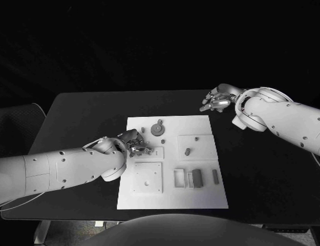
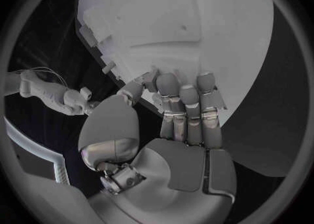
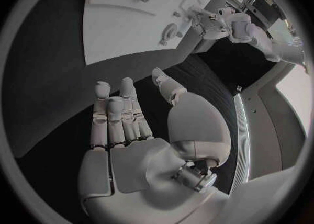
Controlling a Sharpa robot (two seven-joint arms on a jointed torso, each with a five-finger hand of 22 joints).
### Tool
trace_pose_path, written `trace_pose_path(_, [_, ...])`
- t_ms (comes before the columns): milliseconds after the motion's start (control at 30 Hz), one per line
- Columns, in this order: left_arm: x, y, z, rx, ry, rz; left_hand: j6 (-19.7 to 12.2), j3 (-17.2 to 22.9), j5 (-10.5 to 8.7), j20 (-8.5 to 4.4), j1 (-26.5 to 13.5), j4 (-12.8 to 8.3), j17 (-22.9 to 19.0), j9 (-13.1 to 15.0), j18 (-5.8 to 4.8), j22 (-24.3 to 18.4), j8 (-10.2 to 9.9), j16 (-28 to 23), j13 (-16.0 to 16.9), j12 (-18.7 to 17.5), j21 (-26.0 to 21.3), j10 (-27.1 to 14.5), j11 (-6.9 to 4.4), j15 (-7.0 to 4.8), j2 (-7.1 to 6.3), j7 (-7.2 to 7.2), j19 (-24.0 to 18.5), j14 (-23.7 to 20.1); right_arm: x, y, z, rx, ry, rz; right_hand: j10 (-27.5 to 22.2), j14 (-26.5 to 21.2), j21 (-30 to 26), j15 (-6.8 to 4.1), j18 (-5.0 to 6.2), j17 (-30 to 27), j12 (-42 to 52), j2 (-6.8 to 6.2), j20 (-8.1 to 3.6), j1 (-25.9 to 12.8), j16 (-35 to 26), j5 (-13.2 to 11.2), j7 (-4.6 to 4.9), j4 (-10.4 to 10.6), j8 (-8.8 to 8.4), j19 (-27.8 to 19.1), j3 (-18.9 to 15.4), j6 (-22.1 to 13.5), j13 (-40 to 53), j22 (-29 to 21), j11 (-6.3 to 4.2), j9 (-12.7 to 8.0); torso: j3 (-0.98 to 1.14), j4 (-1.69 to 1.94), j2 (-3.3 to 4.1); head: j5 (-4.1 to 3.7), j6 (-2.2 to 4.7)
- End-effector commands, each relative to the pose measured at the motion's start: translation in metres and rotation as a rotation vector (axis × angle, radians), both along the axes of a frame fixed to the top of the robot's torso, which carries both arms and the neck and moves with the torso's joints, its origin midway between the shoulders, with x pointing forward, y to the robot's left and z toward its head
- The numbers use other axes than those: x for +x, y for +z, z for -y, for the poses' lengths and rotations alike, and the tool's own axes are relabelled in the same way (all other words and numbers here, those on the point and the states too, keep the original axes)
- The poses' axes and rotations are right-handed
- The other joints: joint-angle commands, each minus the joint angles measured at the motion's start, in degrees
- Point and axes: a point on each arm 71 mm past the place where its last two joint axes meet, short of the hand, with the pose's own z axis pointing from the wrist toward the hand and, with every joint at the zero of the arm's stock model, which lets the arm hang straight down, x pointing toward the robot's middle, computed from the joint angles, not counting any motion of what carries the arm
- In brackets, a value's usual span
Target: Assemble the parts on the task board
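No text, label, brand, number or sign could be read on anything shown.
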Motion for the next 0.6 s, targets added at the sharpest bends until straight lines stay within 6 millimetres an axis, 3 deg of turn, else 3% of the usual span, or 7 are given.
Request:
trace_pose_path(33, [-0.0021, -0.0008, 0.0040, 0.002, -0.019, -0.006, 0.42, 0.06, -1.77, -0.28, -0.33, 0.78, -0.10, 0.13, 1.11, 1.04, -0.19, 0.19, -0.11, 0.19, 0.13, -0.03, -0.36, -0.09, -1.08, -0.10, -0.05, 0.12, -0.0006, -0.0007, -0.0012, -0.005, 0.012, -0.008, -0.23, -0.02, -0.31, -0.48, 0.93, -0.09, 0.31, -0.05, -0.05, -0.31, -0.03, 0.26, 0.26, 0.43, 0.09, -0.43, 0.02, -0.04, -0.05, 0.85, 0.13, -0.07, 0.01, -0.02, 0.01, -0.03, 0.03])
trace_pose_path(100, [-0.0020, -0.0008, 0.0038, 0.003, -0.017, -0.006, 0.38, 0.02, -2.87, -0.29, -0.61, 1.46, -0.13, 0.15, 1.11, 1.03, -0.22, 0.19, -0.14, 0.20, 0.09, -0.05, -0.36, -0.10, -1.57, -0.09, -0.08, 0.10, -0.0006, -0.0007, -0.0012, -0.005, 0.012, -0.009, -0.23, -0.02, -0.31, -0.48, 0.93, -0.09, 0.31, -0.05, -0.05, -0.30, -0.03, 0.26, 0.26, 0.43, 0.09, -0.43, 0.02, -0.05, -0.05, 0.85, 0.13, -0.08, 0.01, -0.03, 0.01, -0.04, 0.03])
trace_pose_path(233, [-0.0019, -0.0009, 0.0036, 0.003, -0.016, -0.006, 0.39, 0.00, -3.33, -0.30, -0.69, 1.72, -0.14, 0.17, 1.11, 1.04, -0.21, 0.20, -0.15, 0.21, 0.08, -0.05, -0.37, -0.11, -1.73, -0.09, -0.08, 0.09, -0.0006, -0.0007, -0.0010, -0.005, 0.012, -0.009, -0.23, -0.02, -0.31, -0.48, 0.93, -0.09, 0.31, -0.06, -0.05, -0.30, -0.03, 0.26, 0.26, 0.43, 0.09, -0.43, 0.02, -0.05, -0.05, 0.85, 0.13, -0.08, 0.01, -0.03, 0.01, -0.04, 0.05])
trace_pose_path(267, [-0.0019, -0.0008, 0.0035, 0.003, -0.015, -0.006, 0.36, -0.09, -6.32, -0.33, -1.02, 2.29, -0.15, 0.19, 1.15, 1.02, -0.22, 0.21, -0.16, 0.22, 0.04, -0.07, -0.38, -0.12, -2.03, -0.10, -0.09, 0.05, -0.0006, -0.0007, -0.0010, -0.005, 0.012, -0.009, -0.24, -0.02, -0.31, -0.48, 0.93, -0.10, 0.31, -0.06, -0.05, -0.30, -0.03, 0.26, 0.26, 0.43, 0.09, -0.43, 0.02, -0.05, -0.05, 0.85, 0.13, -0.08, 0.01, -0.03, 0.00, -0.05, 0.07])
trace_pose_path(300, [-0.0019, -0.0009, 0.0034, 0.003, -0.015, -0.006, 0.35, -0.05, -6.83, -0.32, -1.10, 2.62, -0.16, 0.20, 1.15, 1.02, -0.23, 0.22, -0.18, 0.22, 0.01, -0.08, -0.39, -0.14, -2.20, -0.11, -0.12, 0.05, -0.0007, -0.0007, -0.0010, -0.005, 0.012, -0.009, -0.24, -0.02, -0.31, -0.48, 0.93, -0.10, 0.31, -0.07, -0.05, -0.30, -0.03, 0.26, 0.26, 0.43, 0.09, -0.43, 0.02, -0.05, -0.05, 0.85, 0.13, -0.08, 0.01, -0.03, 0.00, -0.05, 0.07])
trace_pose_path(600, [-0.0019, -0.0009, 0.0044, 0.003, -0.016, -0.007, 0.31, -0.07, -8.11, -0.34, -1.42, 3.66, -0.20, 0.24, 1.16, 1.01, -0.26, 0.22, -0.22, 0.22, -0.07, -0.13, -0.39, -0.18, -2.56, -0.11, -0.16, 0.01, -0.0007, -0.0007, -0.0011, -0.005, 0.012, -0.009, -0.24, -0.03, -0.31, -0.47, 0.93, -0.10, 0.32, -0.08, -0.05, -0.31, -0.03, 0.26, 0.26, 0.43, 0.09, -0.43, 0.01, -0.06, -0.06, 0.85, 0.13, -0.08, 0.02, -0.03, 0.01, -0.07, 0.17])
